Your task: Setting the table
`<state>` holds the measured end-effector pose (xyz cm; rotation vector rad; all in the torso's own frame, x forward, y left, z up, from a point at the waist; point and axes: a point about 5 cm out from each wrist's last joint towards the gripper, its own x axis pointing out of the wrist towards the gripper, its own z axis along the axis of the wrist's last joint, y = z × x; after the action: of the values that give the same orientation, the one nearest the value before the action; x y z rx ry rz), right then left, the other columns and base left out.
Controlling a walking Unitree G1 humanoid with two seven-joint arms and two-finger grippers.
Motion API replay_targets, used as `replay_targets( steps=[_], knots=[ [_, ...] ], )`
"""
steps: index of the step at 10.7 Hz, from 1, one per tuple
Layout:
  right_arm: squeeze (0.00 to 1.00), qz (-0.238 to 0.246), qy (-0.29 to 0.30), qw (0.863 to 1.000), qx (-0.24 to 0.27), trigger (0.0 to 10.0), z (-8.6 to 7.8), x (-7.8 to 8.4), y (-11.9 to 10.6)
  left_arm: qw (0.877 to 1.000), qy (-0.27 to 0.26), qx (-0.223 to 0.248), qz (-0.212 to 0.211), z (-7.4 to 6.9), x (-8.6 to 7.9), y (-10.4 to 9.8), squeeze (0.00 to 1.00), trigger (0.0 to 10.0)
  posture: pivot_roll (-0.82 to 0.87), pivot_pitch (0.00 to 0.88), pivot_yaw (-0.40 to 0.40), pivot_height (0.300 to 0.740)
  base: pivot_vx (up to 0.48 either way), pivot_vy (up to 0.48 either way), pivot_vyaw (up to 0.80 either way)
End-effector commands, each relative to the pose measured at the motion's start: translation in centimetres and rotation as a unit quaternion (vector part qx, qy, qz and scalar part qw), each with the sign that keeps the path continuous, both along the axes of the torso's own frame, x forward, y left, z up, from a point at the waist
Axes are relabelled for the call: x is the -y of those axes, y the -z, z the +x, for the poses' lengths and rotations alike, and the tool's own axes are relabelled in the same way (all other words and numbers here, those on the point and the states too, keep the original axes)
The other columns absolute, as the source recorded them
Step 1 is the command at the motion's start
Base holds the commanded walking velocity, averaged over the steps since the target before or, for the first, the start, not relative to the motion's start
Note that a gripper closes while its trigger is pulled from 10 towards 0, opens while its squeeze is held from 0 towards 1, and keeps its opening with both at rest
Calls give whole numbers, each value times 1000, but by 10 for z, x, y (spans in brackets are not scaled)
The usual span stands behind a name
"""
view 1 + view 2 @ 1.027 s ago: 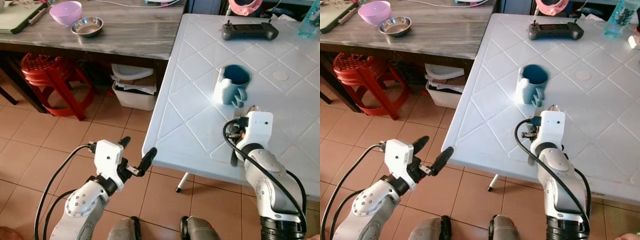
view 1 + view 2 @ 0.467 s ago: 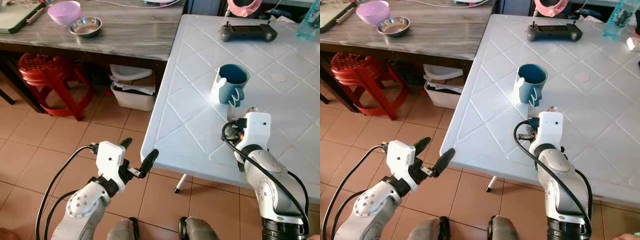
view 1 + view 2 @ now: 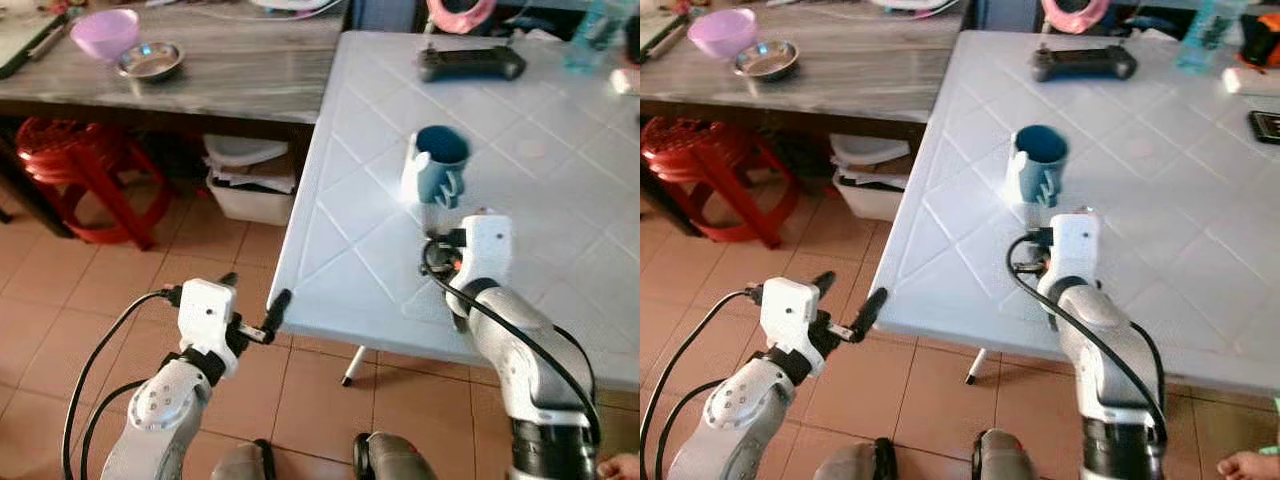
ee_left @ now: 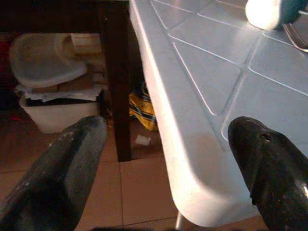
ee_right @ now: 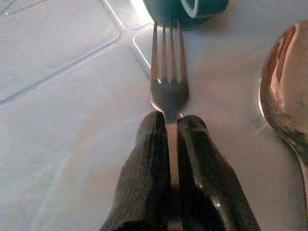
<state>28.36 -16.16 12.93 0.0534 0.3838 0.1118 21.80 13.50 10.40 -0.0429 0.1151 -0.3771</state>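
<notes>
On the white plastic table (image 3: 350,200) my right gripper (image 5: 168,121) is shut on a metal fork (image 5: 168,86), held low over the tabletop. The fork's tines point at the base of a teal mug (image 3: 438,165). A metal spoon (image 5: 286,96) lies on the table just beside the fork. The right wrist housing (image 3: 485,240) sits just in front of the mug. My left gripper (image 3: 255,295) is open with nothing in it. It hangs over the tiled floor, level with the table's front left corner (image 4: 202,192).
A black game controller (image 3: 470,62) lies at the table's far side, with a bottle (image 3: 1200,35) and a phone (image 3: 1265,125) at the far right. On the grey table (image 3: 230,70) to the left sit a purple bowl (image 3: 104,32) and a steel bowl (image 3: 150,60). Below it are a red stool (image 3: 70,160) and a plastic bin (image 3: 250,185).
The whole view has shifted, so the camera moved. The right gripper still holds the fork by the mug, and the left gripper stays open near the table's corner.
</notes>
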Motion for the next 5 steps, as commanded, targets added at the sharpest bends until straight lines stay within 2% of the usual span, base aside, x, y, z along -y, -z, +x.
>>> replay_targets(
  steps=[1,3,5],
  knots=[
    [0,35,-71,992,-101,0,-11,-32,39,1000,-18,-1,13,1,-5,3,0,10000,36,161,56,740,0,480,0],
    [0,36,-71,994,-73,0,-5,-33,34,1000,-22,0,18,2,-4,4,0,10000,38,159,55,740,0,480,0],
    [0,8,-61,998,1,0,1,-27,22,998,-49,12,33,7,-8,2,0,10000,33,156,61,740,0,480,0]
  ],
)
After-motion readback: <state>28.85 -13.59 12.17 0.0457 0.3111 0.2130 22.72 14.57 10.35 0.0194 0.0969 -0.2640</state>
